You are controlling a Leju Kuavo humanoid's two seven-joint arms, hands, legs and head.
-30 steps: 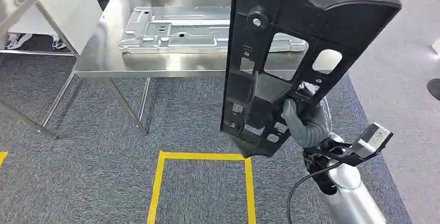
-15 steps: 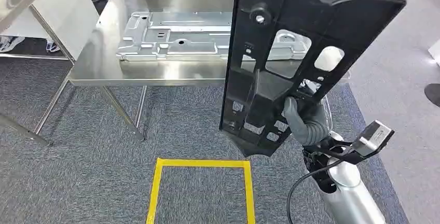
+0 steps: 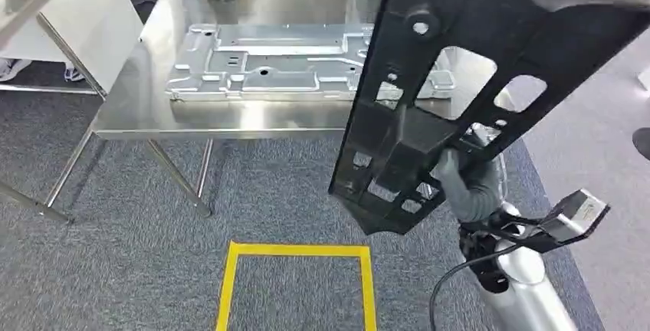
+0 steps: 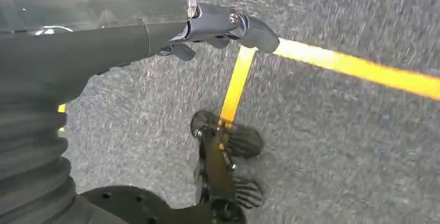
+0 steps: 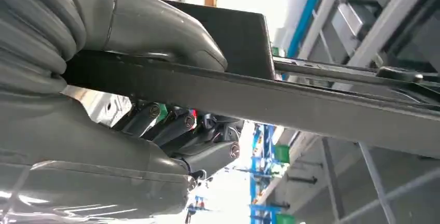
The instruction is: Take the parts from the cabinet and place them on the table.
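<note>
The right hand grips the black panel, now tilted toward the steel table; placement approaches. Left hand open and empty.

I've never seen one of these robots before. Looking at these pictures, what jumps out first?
The big black plastic panel dominates the head view: the robot's right hand grips it near its lower end and holds it tilted in the air, above the carpet. Behind it stands a shiny steel table with a silver stamped metal plate lying flat on it. On the grey carpet in front, a square of yellow tape marks the floor.
</note>
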